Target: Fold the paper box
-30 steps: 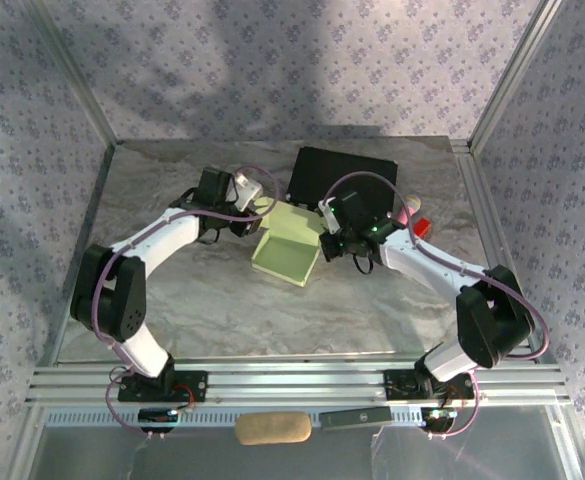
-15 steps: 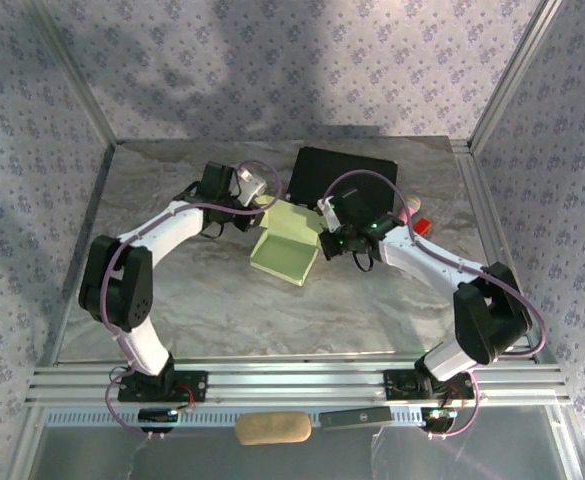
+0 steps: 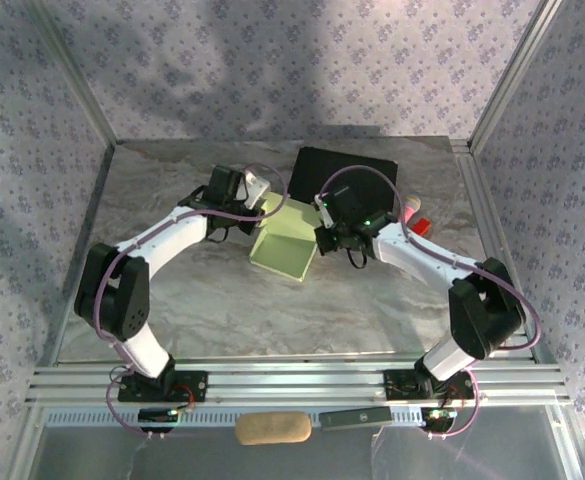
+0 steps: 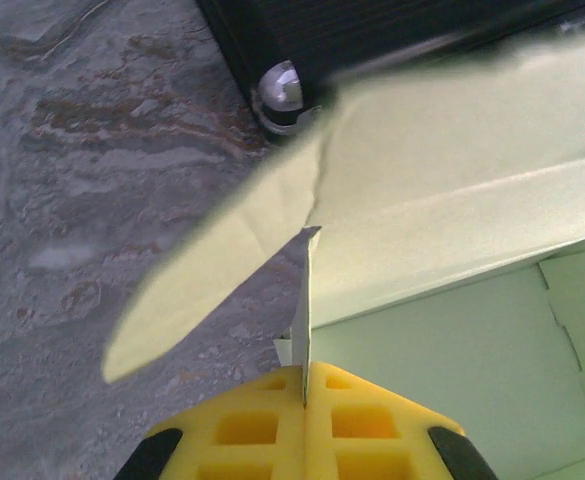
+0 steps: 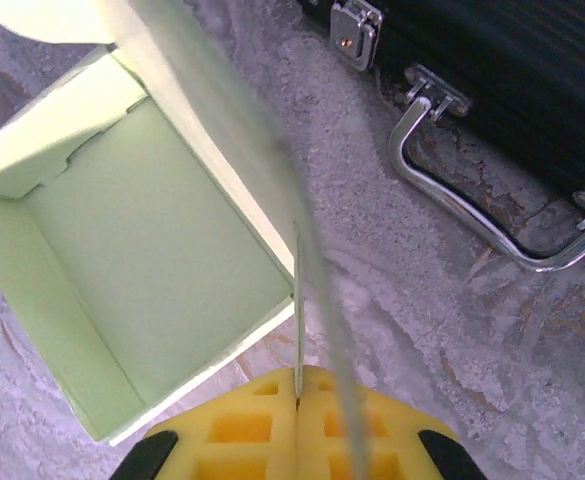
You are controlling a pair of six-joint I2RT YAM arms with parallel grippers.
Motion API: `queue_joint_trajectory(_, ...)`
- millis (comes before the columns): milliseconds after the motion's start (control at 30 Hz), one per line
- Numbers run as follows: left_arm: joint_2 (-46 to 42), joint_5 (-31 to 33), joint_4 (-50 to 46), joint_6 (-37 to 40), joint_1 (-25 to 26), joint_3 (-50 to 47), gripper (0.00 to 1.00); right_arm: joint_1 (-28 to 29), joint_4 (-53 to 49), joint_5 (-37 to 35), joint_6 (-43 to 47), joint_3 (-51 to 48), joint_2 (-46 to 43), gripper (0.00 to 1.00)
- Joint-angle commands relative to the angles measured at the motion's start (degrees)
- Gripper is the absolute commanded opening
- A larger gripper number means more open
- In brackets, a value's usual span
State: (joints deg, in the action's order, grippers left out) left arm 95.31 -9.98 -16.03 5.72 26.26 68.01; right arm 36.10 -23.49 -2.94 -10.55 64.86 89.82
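Your left jaws and right jaws are each closed tight on a wall of the paper box (image 3: 284,248). Judged light, flimsy card: hold it near the fold lines.

The top external camera sits high above and behind the arm bases (image 3: 162,385), tilted down and forward. The bases lie at 6 o'clock and the back wall (image 3: 302,60) at 12. The whole table (image 3: 212,300) fits in, so this view stands far off. The left wrist camera looks from very near, past the left gripper (image 4: 305,385) at 6 o'clock, onto the paper box (image 4: 452,230), with a corner of the black case (image 4: 392,25) at 12 to 1 o'clock. The right wrist camera, also close, looks steeply down past the right gripper (image 5: 297,385) at 6 o'clock, with the box at 9 and the case at 2. All three views share the box and the case's near edge.
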Motion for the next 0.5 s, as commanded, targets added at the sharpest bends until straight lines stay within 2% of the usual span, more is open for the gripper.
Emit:
queue_joint_trajectory(0,-3.05,3.73,2.52,-6.45,1.06,-2.36,0.00,2.00,-1.62,-6.72,-6.44,2.93,1.68,0.00)
queue_joint_trajectory(233,-7.70,7.55,9.57,-17.01,3.12,-9.69,0.00,5.28,0.90,-15.10,-17.72,6.03,4.40,0.00)
queue_joint_trajectory(467,-11.69,12.16,15.16,-21.68,5.73,-13.79,0.00,8.54,12.35,-18.51,-21.09,3.96,5.29,0.00)
